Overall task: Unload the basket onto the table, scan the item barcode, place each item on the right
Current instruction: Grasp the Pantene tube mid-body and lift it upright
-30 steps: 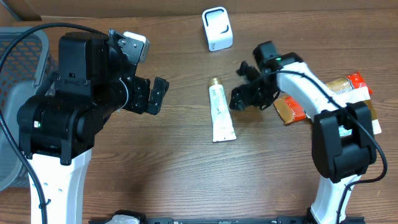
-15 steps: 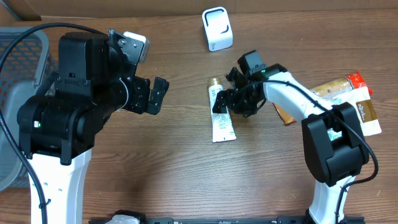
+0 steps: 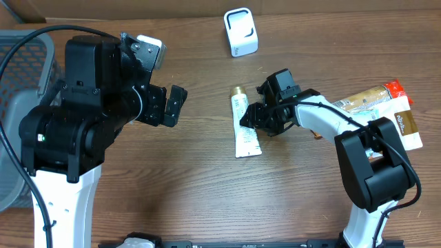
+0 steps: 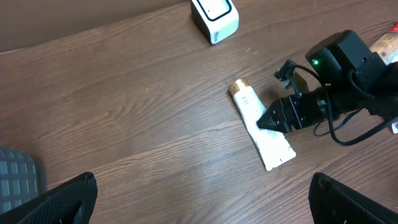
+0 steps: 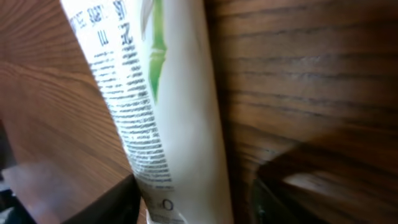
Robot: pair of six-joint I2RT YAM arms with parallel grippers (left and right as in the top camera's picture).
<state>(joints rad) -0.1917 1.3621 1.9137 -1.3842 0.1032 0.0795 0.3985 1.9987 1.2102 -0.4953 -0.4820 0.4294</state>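
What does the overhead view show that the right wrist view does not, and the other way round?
Only the overhead view shows the white scanner, the gray basket, the packets at the right edge and the left gripper. Only the right wrist view shows the small black print and the green stripe on the white tube. Both show the white tube lying on the wooden table, with the right gripper at it.

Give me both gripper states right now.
Left gripper: open, holding nothing.
Right gripper: open, jaws astride the tube, with a gap showing on one side; not gripping it yet.
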